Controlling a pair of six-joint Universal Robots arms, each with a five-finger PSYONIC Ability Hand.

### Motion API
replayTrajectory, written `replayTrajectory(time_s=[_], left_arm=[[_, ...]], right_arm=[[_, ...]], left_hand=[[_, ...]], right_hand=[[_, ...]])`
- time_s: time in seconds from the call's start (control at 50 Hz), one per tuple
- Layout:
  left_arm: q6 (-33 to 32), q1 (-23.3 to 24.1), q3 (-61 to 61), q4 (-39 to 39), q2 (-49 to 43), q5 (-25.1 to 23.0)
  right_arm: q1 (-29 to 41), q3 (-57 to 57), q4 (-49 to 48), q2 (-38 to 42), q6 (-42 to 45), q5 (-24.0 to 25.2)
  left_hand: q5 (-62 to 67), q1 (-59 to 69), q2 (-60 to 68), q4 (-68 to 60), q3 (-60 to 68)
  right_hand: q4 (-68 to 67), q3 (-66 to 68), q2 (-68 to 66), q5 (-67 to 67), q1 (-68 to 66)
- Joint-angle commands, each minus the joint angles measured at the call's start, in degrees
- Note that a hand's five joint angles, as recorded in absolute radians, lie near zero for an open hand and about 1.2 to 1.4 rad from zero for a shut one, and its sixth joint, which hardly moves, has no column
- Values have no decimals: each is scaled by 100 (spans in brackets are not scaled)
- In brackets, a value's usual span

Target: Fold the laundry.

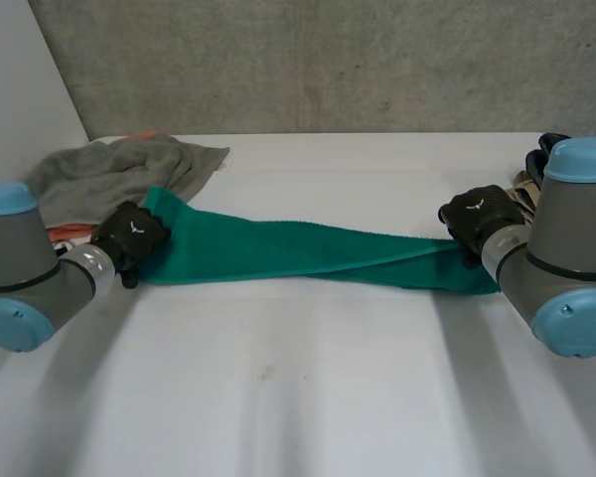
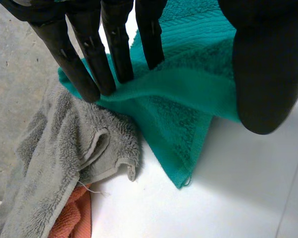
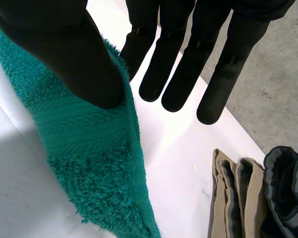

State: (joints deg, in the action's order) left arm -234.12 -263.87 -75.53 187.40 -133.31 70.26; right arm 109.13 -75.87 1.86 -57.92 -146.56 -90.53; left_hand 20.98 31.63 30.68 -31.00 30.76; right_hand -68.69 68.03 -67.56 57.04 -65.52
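Across the counter (image 1: pixel 298 378) lay a green towel (image 1: pixel 298 253); the left hand (image 1: pixel 129 237) pressed straight fingers (image 2: pixel 92 69) on one end, the right hand (image 1: pixel 482 214), fingers side by side, thumbed the other.

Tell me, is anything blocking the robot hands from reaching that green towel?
Nothing visible. The left robot hand is at one end of the green towel, the right robot hand at the other. The grey towel lies beside it.
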Motion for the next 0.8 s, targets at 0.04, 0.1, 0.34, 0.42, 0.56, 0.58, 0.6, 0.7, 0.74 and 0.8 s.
replayTrajectory(time_s=[0.04, 0.1, 0.34, 0.42, 0.56, 0.58, 0.6, 0.7, 0.74, 0.8], left_arm=[[138, 73, 161, -72, 25, -39], [419, 134, 100, -221, 375, 5], [2904, 47, 300, -2250, 3265, -197], [3433, -59, 687, -2768, 3479, -381], [3479, -59, 1127, -3816, 2760, -373], [3348, -42, 1258, -3956, 2428, -312], [3277, -33, 1338, -4001, 2250, -268], [2899, 151, 2049, -4019, 1047, 109], [2811, 291, 2714, -3966, 425, 320], [2793, 415, 3603, -3826, -105, 383]], right_arm=[[-32, 2, 8, -35, 22, -18], [-76, 37, 60, -122, 48, -35], [-638, 423, 499, -1957, 399, 113], [-743, 564, 841, -2345, 470, 438], [-726, 688, 1668, -1987, 926, 826], [-718, 714, 1730, -1786, 1040, 826], [-709, 723, 1730, -1671, 1076, 817], [-551, 985, 1494, -854, 1147, 747], [-393, 1388, 1083, -337, 1059, 660], [-234, 2004, 423, 140, 892, 484]], left_hand=[[4901, 4836, 4931, -4899, 4923], [4902, 4837, 4932, -4900, 4924], [4902, 4837, 4932, -4900, 4924], [4902, 4837, 4932, -4900, 4924], [4902, 4837, 4932, -4900, 4924], [4902, 4837, 4932, -4900, 4924], [4902, 4837, 4932, -4900, 4924], [4902, 4837, 4932, -4900, 4924], [4902, 4837, 4932, -4900, 4924], [4902, 4837, 4932, -4900, 4924]], right_hand=[[-1131, 1197, -1244, 1296, -1448], [-1131, 1197, -1244, 1296, -1448], [-1131, 1197, -1244, 1296, -1448], [-1131, 1197, -1244, 1296, -1448], [-1131, 1197, -1244, 1296, -1448], [-1131, 1197, -1244, 1296, -1448], [-1131, 1197, -1244, 1296, -1448], [-1131, 1197, -1244, 1296, -1448], [-1131, 1197, -1244, 1296, -1448], [-1131, 1197, -1244, 1296, -1448]])
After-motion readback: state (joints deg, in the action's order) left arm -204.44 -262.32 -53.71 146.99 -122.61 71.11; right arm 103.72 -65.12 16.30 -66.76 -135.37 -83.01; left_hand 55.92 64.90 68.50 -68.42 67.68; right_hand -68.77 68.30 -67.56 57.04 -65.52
